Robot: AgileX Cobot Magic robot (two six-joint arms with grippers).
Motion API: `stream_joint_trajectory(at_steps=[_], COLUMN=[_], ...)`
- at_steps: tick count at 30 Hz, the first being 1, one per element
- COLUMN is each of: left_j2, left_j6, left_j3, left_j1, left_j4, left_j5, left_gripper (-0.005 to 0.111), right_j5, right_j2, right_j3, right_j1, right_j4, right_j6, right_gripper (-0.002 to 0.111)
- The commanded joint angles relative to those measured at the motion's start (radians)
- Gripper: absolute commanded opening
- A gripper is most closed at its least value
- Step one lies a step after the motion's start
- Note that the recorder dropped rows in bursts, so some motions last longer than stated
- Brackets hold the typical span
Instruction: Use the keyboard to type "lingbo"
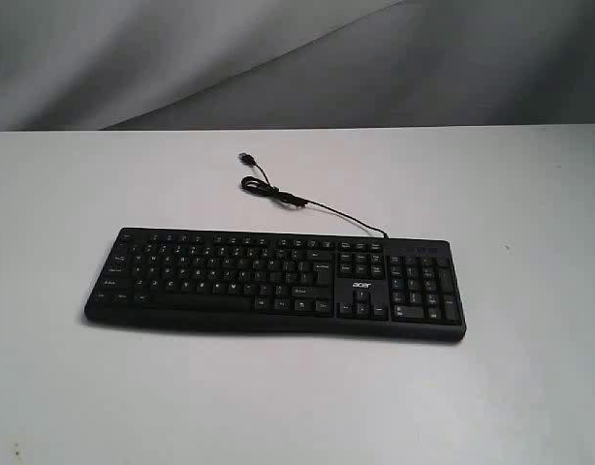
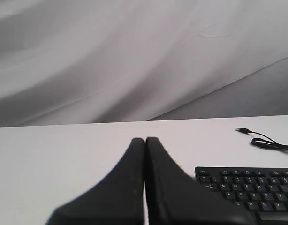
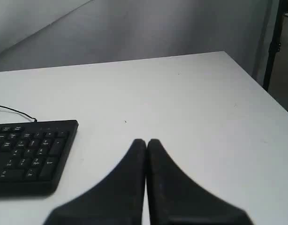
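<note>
Looking at the tabletop point(image 1: 75, 387), you have the keyboard point(image 1: 275, 283) lying flat about midway between its left and right edges. Its long side runs parallel to the near edge and the keys face up. That squares the rows to both arms, so a straight descent should meet a key cleanly. The cable point(image 1: 297, 201) trails off toward the far edge, plug loose, well out of the way of either reach.

Your left hand point(image 2: 145, 140) has its fingers pressed together with nothing between them. It hangs over bare tabletop off the keyboard's left end. Your right hand point(image 3: 146, 141) is shut the same way and empty, off the number-pad end, toward the tabletop's right edge. Closed fingers probably serve you as one narrow tip, which suits single keys better than a spread pair.

Neither hand shows in the exterior view and neither is over a key, so I judge no typing begun. The legends are too small to read from there. Find "l" through a wrist view, and come down gently to avoid catching a neighbour.
</note>
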Motion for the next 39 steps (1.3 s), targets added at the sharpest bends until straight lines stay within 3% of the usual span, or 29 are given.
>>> stream_joint_trajectory(at_steps=[1, 7, 12, 15, 20, 24, 28, 39], left_j2=[-0.005, -0.005, -0.005, -0.005, -0.005, -0.005, -0.005, -0.005], left_j6=[-0.002, -0.002, -0.002, -0.002, -0.002, -0.002, -0.002, -0.002], left_j3=[0.005, 0.005, 0.005, 0.005, 0.005, 0.005, 0.005, 0.005], left_j1=[-0.007, -0.007, -0.007, -0.007, -0.007, -0.007, -0.007, -0.007], left_j4=[0.0, 0.0, 0.0, 0.0, 0.0, 0.0, 0.0, 0.0], left_j5=[-0.009, -0.009, -0.009, -0.009, -0.009, -0.009, -0.009, -0.009], left_gripper=[0.001, 0.001, 0.001, 0.001, 0.001, 0.001, 0.001, 0.001], right_j5=[-0.034, -0.323, -0.418, -0.574, -0.802, -0.833, -0.712, -0.737], right_j2=[-0.003, -0.003, -0.003, -0.003, -0.003, 0.015, 0.175, 0.987], right_j3=[0.004, 0.004, 0.004, 0.004, 0.004, -0.031, -0.193, -0.779], right_j1=[-0.008, -0.008, -0.008, -0.008, -0.008, -0.008, -0.008, -0.008], right_j4=[-0.011, 0.032, 0.032, 0.039, 0.143, -0.139, -0.515, -1.369], right_j6=[0.005, 0.005, 0.005, 0.016, 0.377, 0.479, 0.768, 1.426], right_gripper=[0.0, 0.0, 0.0, 0.0, 0.0, 0.0, 0.0, 0.0])
